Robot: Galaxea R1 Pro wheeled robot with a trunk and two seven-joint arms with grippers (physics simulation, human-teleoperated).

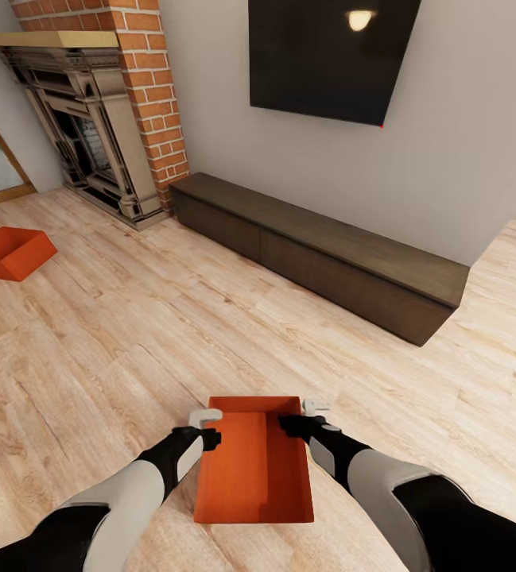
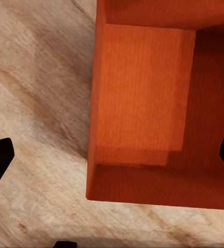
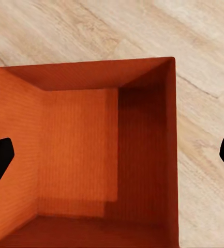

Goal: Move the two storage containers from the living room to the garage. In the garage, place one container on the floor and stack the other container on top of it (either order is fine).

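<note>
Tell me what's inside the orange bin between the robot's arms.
Nothing: the near storage container is empty, and its bare orange bottom and walls show in both wrist views. It stands on the wood floor; the planks beneath it are covered.

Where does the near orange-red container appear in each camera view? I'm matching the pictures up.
Head view: near container at bottom centre, between both arms.
Left wrist view: its walls and inside take up the frame's right part.
Right wrist view: its open inside sits at centre and left.
Shared landmark: light wood plank floor.
</note>
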